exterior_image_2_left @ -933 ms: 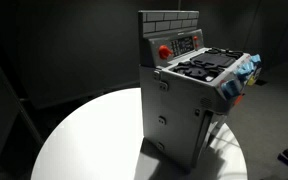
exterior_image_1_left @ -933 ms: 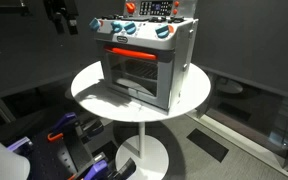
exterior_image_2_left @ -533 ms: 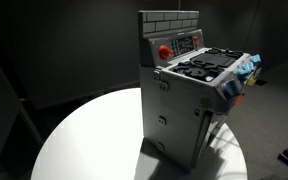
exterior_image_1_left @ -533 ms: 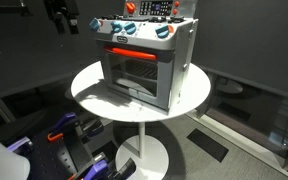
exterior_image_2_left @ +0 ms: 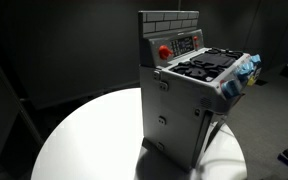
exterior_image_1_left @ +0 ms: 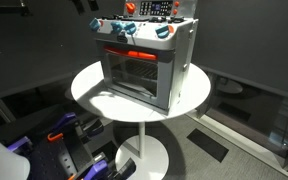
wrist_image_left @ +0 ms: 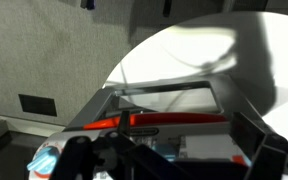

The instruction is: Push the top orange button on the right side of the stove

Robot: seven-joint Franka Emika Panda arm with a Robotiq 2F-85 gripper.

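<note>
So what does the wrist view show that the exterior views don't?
The wrist view and one exterior view: a dark rectangle on the grey surface beside the round white table.

Only the exterior views: a brick-patterned back panel, a round red button below it, the black burners and the table's pedestal.

Both: the stove itself, its orange-red handle bar and the tabletop that it stands on.
</note>
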